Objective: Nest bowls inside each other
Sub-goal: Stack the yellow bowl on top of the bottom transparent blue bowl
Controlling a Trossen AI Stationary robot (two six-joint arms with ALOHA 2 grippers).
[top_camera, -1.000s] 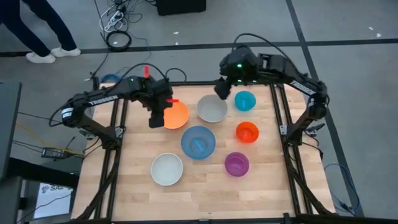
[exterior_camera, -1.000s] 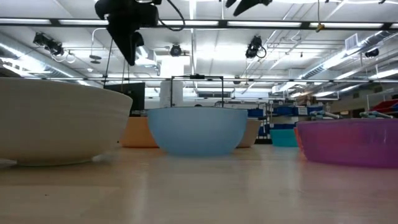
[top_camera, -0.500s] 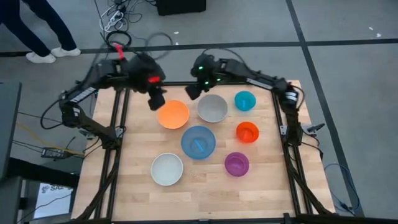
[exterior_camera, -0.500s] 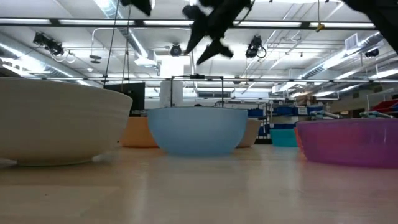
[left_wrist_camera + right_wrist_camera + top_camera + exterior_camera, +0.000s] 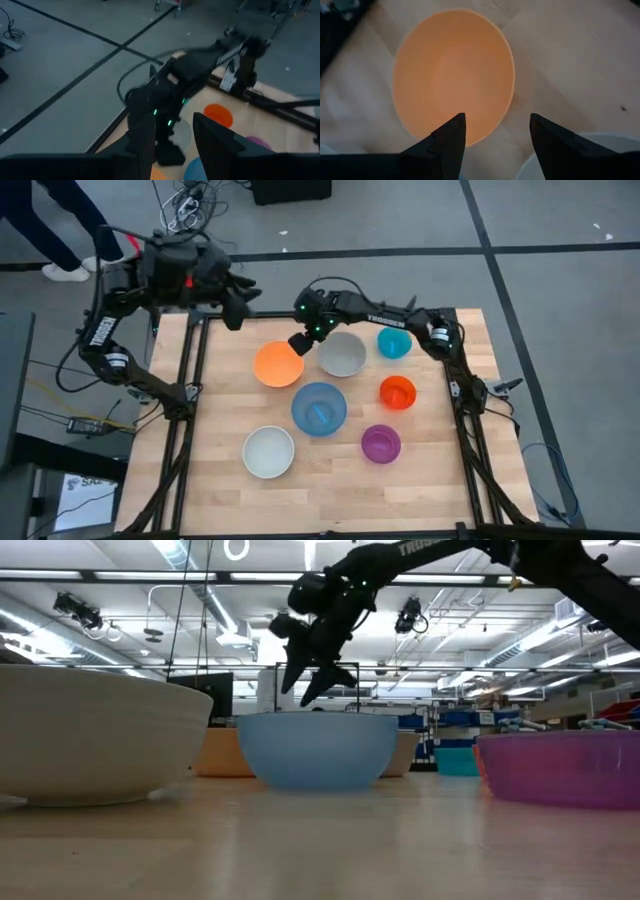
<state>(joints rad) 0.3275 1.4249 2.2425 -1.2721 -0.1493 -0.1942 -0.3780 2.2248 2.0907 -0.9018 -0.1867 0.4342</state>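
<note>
From the high view I see all seven bowls lying apart on the desk [image 5: 440, 480], none nested: orange bowl [image 5: 277, 365], grey bowl [image 5: 342, 355], teal bowl [image 5: 394, 342], blue bowl [image 5: 319, 408], red-orange bowl [image 5: 397, 392], purple bowl [image 5: 381, 444] and white bowl [image 5: 268, 452]. The right gripper [image 5: 298, 343] hangs between the orange and grey bowls; the left gripper [image 5: 236, 305] is raised off the desk's far left corner. The low view shows the right gripper [image 5: 308, 680] spread, above and behind the blue bowl [image 5: 318, 748]. The left wrist view shows its own fingers [image 5: 145, 145] parted, holding nothing. The right wrist view shows spread fingers [image 5: 451, 142] over the orange bowl's [image 5: 452, 70] rim, not touching. I judge every nesting step is still to do.
</note>
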